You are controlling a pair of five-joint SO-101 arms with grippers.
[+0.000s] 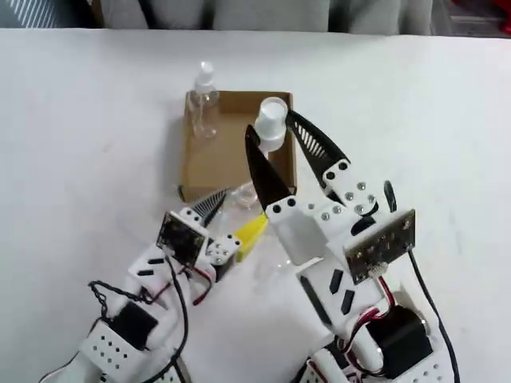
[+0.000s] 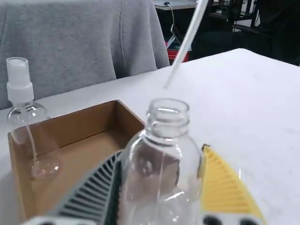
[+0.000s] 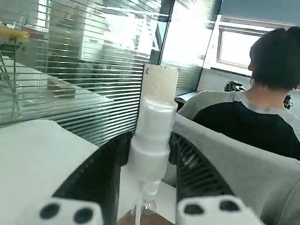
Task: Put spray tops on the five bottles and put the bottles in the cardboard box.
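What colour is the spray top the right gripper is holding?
The spray top is white, clearest in the right wrist view.

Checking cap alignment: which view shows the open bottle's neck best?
Left wrist view: the open bottle stands close, neck rim plain, in the left tool. High view gives just a faint clear outline by the cardboard box. Right wrist view faces the spray top in the right tool.

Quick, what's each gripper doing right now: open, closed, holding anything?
Left gripper: closed on an uncapped bottle.
Right gripper: closed on a spray top.
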